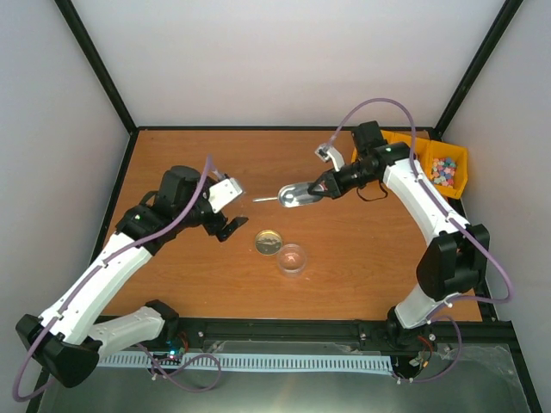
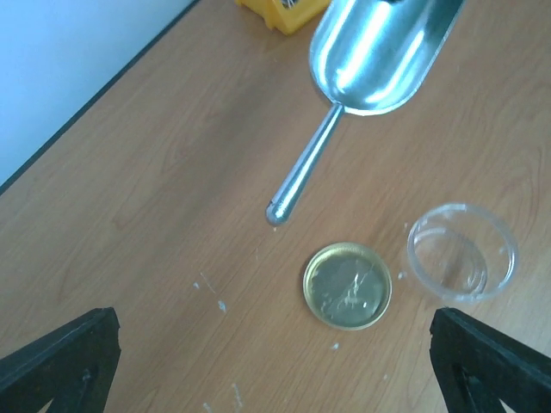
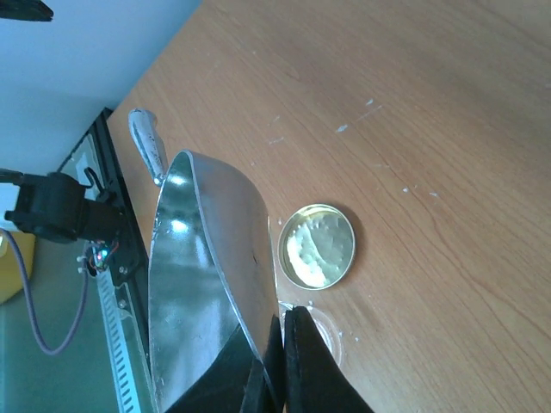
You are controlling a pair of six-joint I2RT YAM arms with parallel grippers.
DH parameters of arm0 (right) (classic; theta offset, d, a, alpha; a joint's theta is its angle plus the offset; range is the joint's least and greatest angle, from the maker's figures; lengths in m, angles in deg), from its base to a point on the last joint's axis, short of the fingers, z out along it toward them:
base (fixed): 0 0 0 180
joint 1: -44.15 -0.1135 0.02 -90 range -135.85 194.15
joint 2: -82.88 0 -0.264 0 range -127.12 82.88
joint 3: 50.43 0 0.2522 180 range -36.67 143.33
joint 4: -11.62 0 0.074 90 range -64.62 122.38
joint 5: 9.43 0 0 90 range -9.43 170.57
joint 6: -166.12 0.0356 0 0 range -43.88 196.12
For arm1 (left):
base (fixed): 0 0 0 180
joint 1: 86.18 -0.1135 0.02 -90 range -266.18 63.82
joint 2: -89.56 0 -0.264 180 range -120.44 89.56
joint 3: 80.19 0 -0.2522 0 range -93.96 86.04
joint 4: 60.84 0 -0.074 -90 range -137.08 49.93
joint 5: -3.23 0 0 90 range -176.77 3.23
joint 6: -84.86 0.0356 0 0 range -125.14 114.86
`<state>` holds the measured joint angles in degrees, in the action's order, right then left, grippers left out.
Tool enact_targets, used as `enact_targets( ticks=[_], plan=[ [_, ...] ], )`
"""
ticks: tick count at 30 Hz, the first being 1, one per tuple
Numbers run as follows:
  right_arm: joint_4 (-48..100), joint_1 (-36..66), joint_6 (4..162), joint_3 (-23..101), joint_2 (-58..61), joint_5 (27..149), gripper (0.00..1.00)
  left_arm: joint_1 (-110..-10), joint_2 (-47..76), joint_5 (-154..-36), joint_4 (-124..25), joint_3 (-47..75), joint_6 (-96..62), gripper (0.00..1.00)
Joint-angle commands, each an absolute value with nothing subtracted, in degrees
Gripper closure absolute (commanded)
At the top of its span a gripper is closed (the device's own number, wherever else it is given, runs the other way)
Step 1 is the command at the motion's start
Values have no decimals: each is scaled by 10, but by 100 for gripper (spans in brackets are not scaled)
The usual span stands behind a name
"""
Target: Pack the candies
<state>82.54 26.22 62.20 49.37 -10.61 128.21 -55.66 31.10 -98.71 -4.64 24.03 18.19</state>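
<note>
Scoop (image 1: 297, 195) | pinched at bowl rim by closed right gripper (image 1: 322, 187) | left gripper (image 1: 230, 211) spread wide, empty | candies (image 1: 443, 170) in yellow bin (image 1: 449, 193), far right | next, likely: carry to bin, keep pinch firm, enter bowl-first, shallow.

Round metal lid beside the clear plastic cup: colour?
The round metal lid is gold; left wrist view.

Gold lid (image 1: 269, 243) lies just beside clear cup (image 1: 293, 258) on wooden table (image 1: 362, 258).
</note>
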Motion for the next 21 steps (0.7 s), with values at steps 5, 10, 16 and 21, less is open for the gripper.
enact_targets(
  ticks=[5, 10, 16, 21],
  plan=[
    [816, 318, 635, 511, -88, 1365, 97, -582, 294, -987, -110, 192, 46, 0],
    [801, 344, 649, 487, -80, 1389, 97, -667, 278, -1118, -175, 200, -29, 0],
    [796, 377, 650, 459, -77, 1417, 97, -690, 217, -1163, -180, 189, -3, 0],
    [795, 399, 646, 436, -78, 1433, 97, -694, 165, -1206, -116, 149, 61, 0]
  ],
)
